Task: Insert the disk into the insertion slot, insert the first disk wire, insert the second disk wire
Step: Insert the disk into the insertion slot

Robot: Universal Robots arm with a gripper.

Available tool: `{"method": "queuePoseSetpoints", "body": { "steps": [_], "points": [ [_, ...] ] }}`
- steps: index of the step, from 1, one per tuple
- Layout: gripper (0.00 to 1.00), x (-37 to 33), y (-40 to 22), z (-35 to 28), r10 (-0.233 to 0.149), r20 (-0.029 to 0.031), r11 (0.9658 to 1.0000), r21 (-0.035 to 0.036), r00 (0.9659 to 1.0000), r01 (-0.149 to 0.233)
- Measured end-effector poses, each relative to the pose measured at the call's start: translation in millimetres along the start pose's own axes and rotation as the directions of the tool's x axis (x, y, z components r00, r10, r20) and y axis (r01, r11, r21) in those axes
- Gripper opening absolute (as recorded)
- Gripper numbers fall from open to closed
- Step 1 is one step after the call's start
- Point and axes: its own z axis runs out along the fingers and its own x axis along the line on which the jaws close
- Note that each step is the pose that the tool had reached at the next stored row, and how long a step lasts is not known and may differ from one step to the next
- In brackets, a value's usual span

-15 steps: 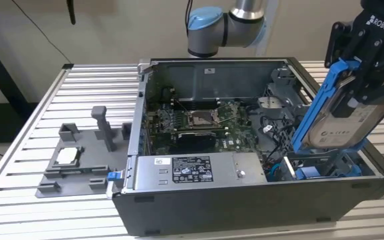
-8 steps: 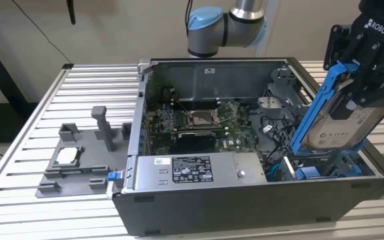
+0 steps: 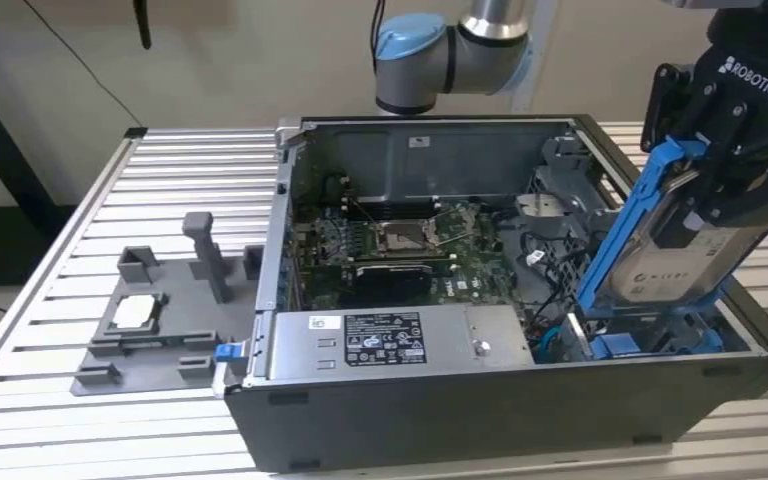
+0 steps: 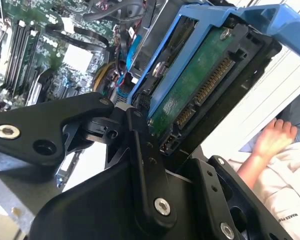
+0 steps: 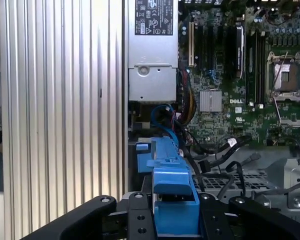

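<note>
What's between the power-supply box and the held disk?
Loose cables, one of them blue, fill the gap between the power-supply box and the disk, seen in the first wrist view.

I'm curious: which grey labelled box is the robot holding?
The silver-grey disk in the bright blue plastic frame, clamped in the black pincer; the grey metal box lies in the dark case.

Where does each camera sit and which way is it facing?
Exterior view: off the arm, looking down into the computer case; arm and gripper, shut on the disk.
Second wrist view: on the arm, facing the disk's green circuit board; gripper links, a person's hand.
First wrist view: on the arm, facing the motherboard past the disk's edge; gripper links.
Both wrist views share disk, motherboard.
</note>
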Motion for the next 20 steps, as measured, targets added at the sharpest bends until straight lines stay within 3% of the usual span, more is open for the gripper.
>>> {"method": "queuePoseSetpoints", "body": {
  "steps": [16,20],
  "points": [
    [0.33,-0.1,-10.7,25.7,0.0,0.0047,1.0,-0.0001,1.0,0.0],
    [0.33,-0.7,-13.7,28.9,0.0,0.0093,1.0,-0.0002,1.0,0.0]
  ]
}}
